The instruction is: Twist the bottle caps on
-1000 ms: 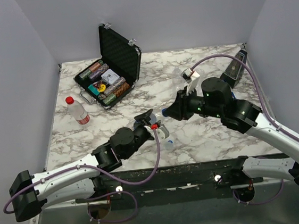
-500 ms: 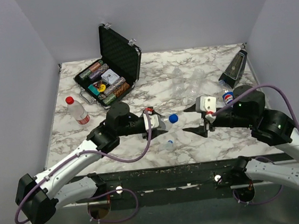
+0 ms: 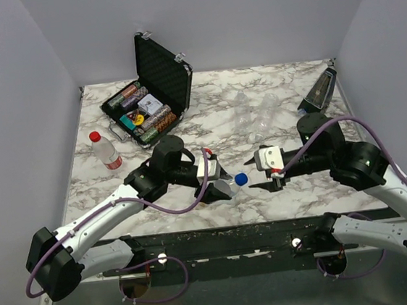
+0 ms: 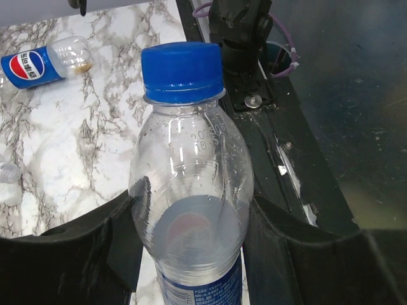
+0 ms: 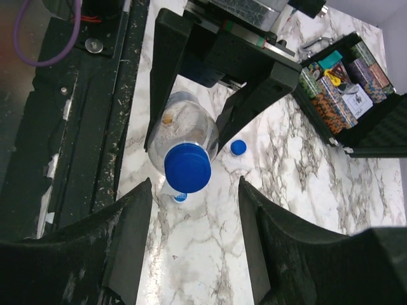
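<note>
The left pincer (image 4: 191, 219) is clamped on the blue-labelled bottle (image 4: 191, 178), a finger pressed to each side of its body. It holds the bottle tipped over, neck pointing at the right pincer (image 3: 258, 173). A blue cap (image 4: 182, 63) sits on the neck. The right pincer gapes wide and has hold of nothing. Seen from its wrist, the cap lies ahead of its fingers (image 5: 127, 241), in line with the gap and touching neither.

Both pincers hang close to the near edge of the table (image 3: 303, 204), with the black frame (image 4: 280, 146) just past it on that side. Away from that edge the marble lies open.

A loose blue cap (image 5: 238, 147) rests on the marble just beside the left pincer's finger. Well behind the left pincer stand an open chip case (image 3: 151, 100) and a red-capped bottle (image 3: 105, 150). Beyond the right pincer lie clear bottles (image 3: 254, 111), and farther off a dark wedge-shaped thing (image 3: 319, 91). A Pepsi bottle (image 4: 38, 60) lies on its side, well apart from the held one.
</note>
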Action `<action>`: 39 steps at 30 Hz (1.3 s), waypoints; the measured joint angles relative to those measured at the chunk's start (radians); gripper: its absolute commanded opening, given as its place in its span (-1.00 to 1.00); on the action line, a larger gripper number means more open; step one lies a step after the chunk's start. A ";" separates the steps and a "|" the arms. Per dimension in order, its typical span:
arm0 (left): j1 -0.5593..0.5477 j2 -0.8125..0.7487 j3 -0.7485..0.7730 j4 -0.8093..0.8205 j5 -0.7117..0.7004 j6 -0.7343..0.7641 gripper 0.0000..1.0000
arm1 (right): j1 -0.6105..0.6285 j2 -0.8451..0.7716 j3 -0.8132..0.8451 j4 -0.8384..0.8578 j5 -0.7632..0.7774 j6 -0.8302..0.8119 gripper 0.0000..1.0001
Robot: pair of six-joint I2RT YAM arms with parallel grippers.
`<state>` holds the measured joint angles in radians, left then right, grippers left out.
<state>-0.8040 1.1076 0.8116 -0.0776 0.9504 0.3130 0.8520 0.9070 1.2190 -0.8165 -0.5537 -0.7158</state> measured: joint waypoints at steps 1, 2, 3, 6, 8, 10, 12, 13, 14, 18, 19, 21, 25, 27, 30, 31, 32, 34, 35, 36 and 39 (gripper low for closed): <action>0.000 0.000 0.000 -0.001 0.007 -0.001 -1.00 | 0.000 0.007 0.006 -0.002 -0.012 -0.004 0.24; 0.000 0.001 0.000 -0.001 0.011 -0.002 -1.00 | 0.000 0.015 0.013 -0.003 -0.022 -0.008 0.22; 0.000 0.001 0.000 -0.002 0.014 -0.003 -1.00 | 0.000 0.024 0.019 -0.007 -0.032 -0.011 0.22; 0.000 0.002 0.000 -0.002 0.026 -0.007 -1.00 | 0.000 0.051 0.031 -0.017 -0.064 -0.019 0.18; 0.000 0.003 0.000 -0.002 0.031 -0.008 -1.00 | 0.000 0.067 0.036 -0.022 -0.082 -0.020 0.17; 0.000 0.003 0.000 -0.003 0.033 -0.009 -1.00 | 0.000 0.079 0.039 -0.026 -0.098 -0.021 0.15; 0.000 0.003 0.000 -0.003 0.035 -0.010 -1.00 | 0.000 0.089 0.041 -0.031 -0.110 -0.020 0.14; 0.000 0.003 0.000 -0.004 0.035 -0.011 -1.00 | 0.000 0.093 0.041 -0.034 -0.115 -0.020 0.13; 0.000 0.003 0.000 -0.004 0.035 -0.011 -1.00 | 0.000 0.096 0.041 -0.036 -0.118 -0.020 0.11; 0.000 0.003 0.000 -0.003 0.035 -0.015 -1.00 | 0.000 0.109 0.041 -0.042 -0.124 -0.017 0.01; 0.000 0.003 0.000 -0.003 0.035 -0.016 -1.00 | 0.000 0.113 0.041 -0.042 -0.125 -0.016 -0.03; 0.000 0.003 0.000 -0.003 0.035 -0.016 -1.00 | 0.000 0.120 0.041 -0.041 -0.124 -0.006 -0.12; 0.000 0.002 0.000 -0.008 0.030 -0.019 -1.00 | 0.000 0.132 0.045 -0.037 -0.114 0.037 -0.35; 0.000 -0.002 0.000 -0.009 0.007 -0.023 -1.00 | 0.000 0.136 0.048 -0.032 -0.104 0.071 -0.44; -0.002 -0.026 -0.003 -0.008 -0.073 -0.024 -1.00 | 0.000 0.136 0.048 -0.006 -0.071 0.138 -0.52; -0.003 -0.036 -0.005 -0.007 -0.100 -0.024 -1.00 | -0.001 0.136 0.048 0.009 -0.054 0.173 -0.57; -0.005 -0.051 -0.010 -0.003 -0.143 -0.022 -1.00 | -0.002 0.137 0.048 0.026 -0.032 0.217 -0.63; -0.014 -0.077 -0.019 0.004 -0.237 -0.016 -1.00 | -0.003 0.142 0.046 0.071 0.025 0.340 -0.68; -0.019 -0.088 -0.023 0.007 -0.281 -0.011 -1.00 | -0.003 0.144 0.045 0.090 0.050 0.393 -0.71; -0.028 -0.099 -0.026 0.008 -0.323 -0.006 -1.00 | -0.003 0.150 0.045 0.112 0.079 0.454 -0.75; -0.064 -0.134 -0.051 0.029 -0.500 0.020 -1.00 | -0.005 0.172 0.045 0.165 0.167 0.636 -0.84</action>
<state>-0.8680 0.9737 0.7601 -0.0490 0.4503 0.3328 0.8471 1.0794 1.2636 -0.6518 -0.3866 -0.0799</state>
